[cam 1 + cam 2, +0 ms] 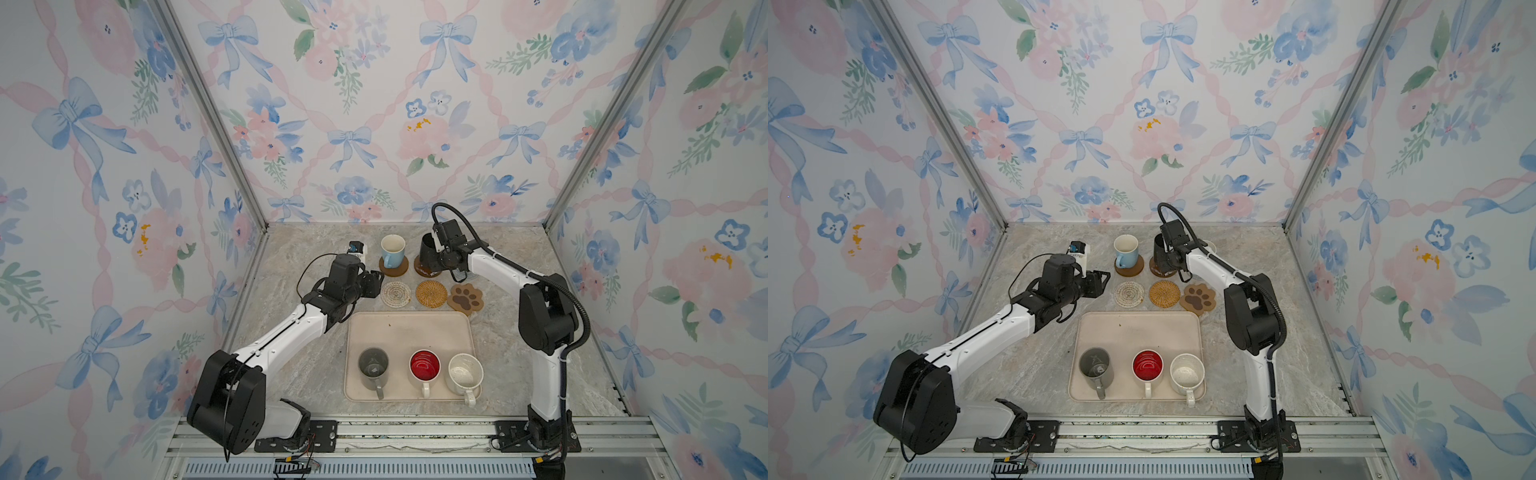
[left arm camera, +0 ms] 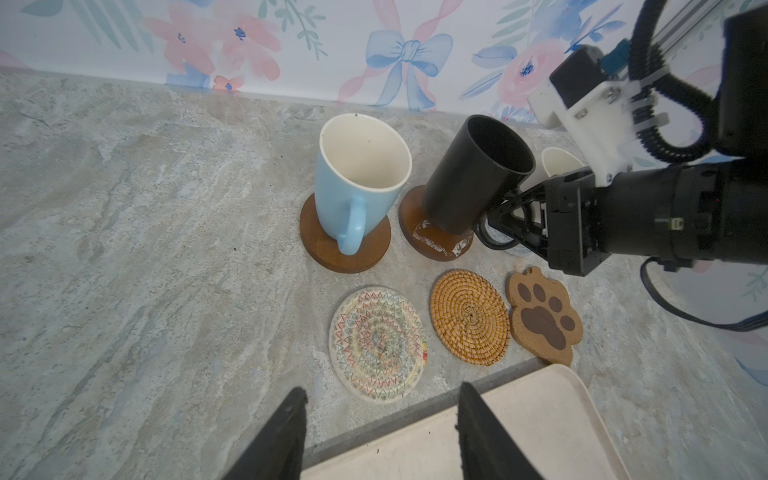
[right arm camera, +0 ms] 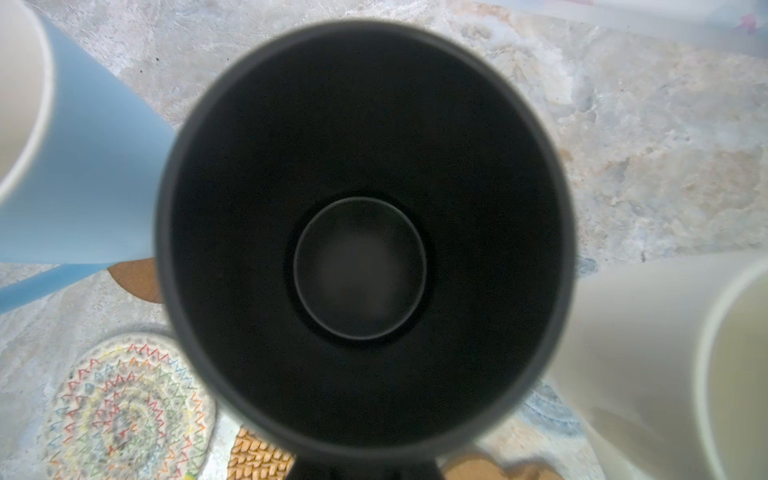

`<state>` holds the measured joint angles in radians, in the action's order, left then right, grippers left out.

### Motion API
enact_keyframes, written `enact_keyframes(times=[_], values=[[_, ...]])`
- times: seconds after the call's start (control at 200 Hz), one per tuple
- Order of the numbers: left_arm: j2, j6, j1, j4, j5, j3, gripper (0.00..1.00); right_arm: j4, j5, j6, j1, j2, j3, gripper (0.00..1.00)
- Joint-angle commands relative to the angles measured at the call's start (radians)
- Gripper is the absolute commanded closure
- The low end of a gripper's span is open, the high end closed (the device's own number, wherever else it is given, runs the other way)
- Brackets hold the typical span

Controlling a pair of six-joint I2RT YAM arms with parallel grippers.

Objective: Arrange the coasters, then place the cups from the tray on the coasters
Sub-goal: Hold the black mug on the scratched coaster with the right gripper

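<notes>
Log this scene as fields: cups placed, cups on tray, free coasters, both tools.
placed: light blue mug on brown disc; black mug on glossy dark-brown disc; cream mug partly hidden
on tray: grey mug, white mug with red inside, speckled cream mug
free coasters: cream crochet round, tan rattan round, brown paw
left tool: open, empty
right tool: shut on black mug handle

black mug [image 2: 469,178] aslant on its dark-brown coaster [image 2: 432,247]
</notes>
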<state>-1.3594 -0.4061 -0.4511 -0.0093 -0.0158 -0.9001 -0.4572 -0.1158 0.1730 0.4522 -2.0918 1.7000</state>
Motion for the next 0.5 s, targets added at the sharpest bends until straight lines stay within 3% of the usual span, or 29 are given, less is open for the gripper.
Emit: enact_keyframes(times=[0.0,0.495], values=[[0.019,-0.014,0.006,-0.011,0.009,0.014,0.45,0.084,-0.036,-0.023,-0.005,0.001,0.047,1.00],[0.020,-0.016,0.006,-0.012,0.009,0.021,0.45,0.090,-0.045,-0.034,-0.003,-0.030,0.043,1.00]])
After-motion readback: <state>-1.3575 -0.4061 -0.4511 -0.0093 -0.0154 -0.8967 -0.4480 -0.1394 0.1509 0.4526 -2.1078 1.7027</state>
